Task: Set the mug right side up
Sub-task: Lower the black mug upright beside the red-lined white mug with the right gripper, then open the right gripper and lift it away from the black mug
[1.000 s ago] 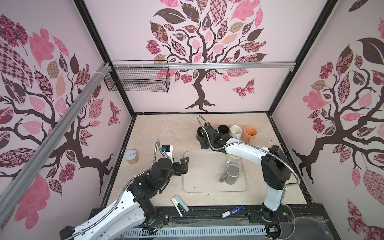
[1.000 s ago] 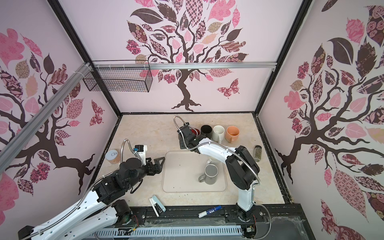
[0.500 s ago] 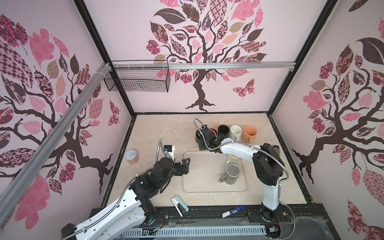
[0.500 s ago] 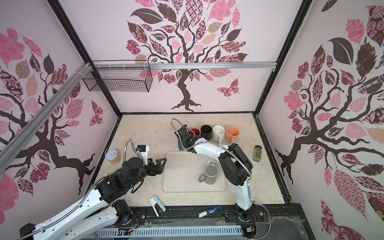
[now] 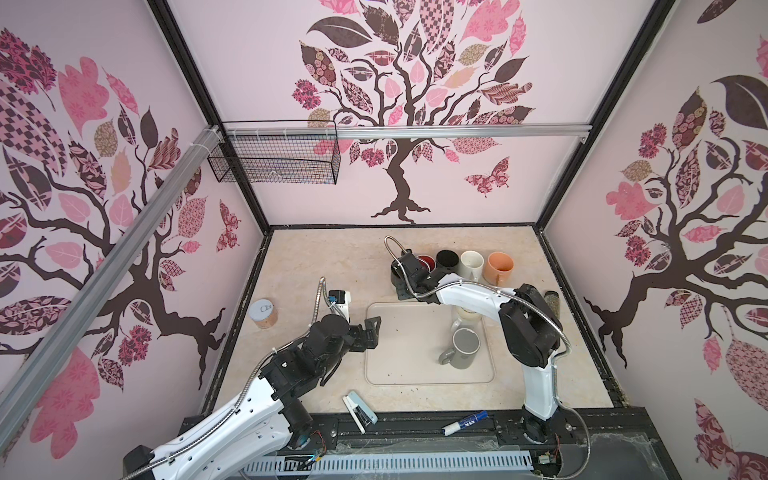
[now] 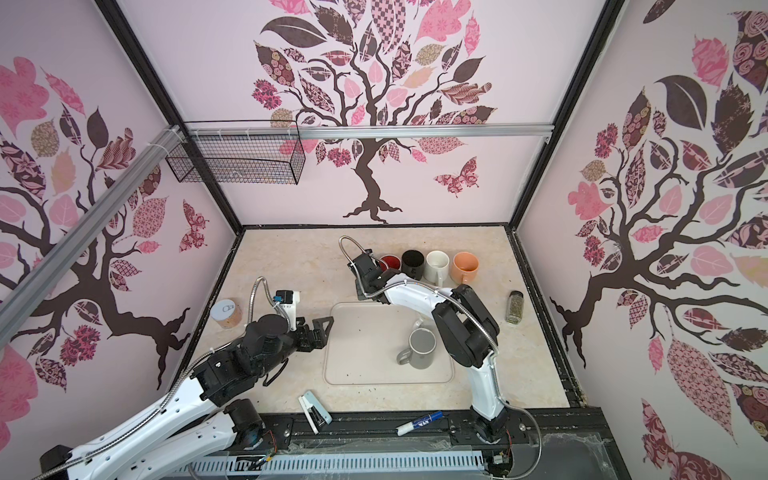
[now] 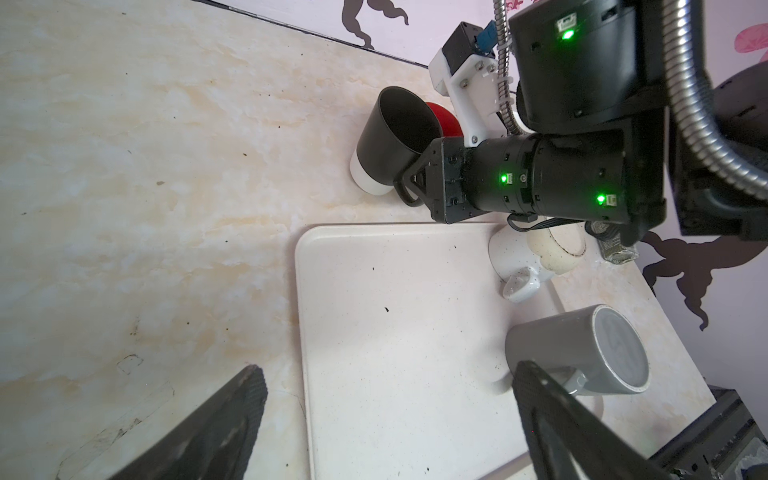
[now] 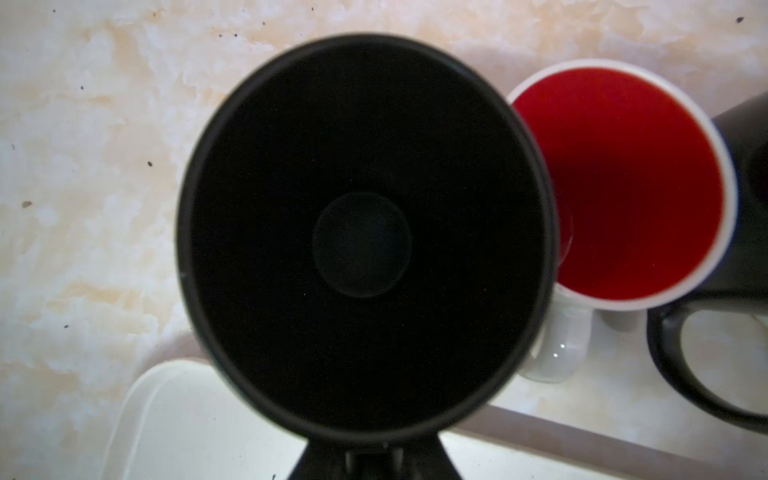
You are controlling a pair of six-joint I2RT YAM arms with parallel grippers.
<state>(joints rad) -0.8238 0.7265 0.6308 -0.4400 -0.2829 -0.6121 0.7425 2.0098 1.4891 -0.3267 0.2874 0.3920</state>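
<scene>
Had the right tool (image 7: 409, 183) shut on the handle of the black mug (image 7: 390, 137), mouth up, white base down at the counter (image 7: 124, 166), at the end of the back row, just beside the red-lined mug (image 8: 619, 187). Could not tell whether the base sat flat or hung just above the surface. Risked a topple if released before settling fully. Risked dragging or tipping it on withdrawal, should a finger have snagged inside the handle loop. Risked knocking the red-lined neighbour, with so little room alongside. Had the left tool (image 5: 372, 334) spread wide and empty at the left edge of the tray (image 7: 395, 332), apart from the grey mug (image 7: 573, 353), seemingly base-up there.
</scene>
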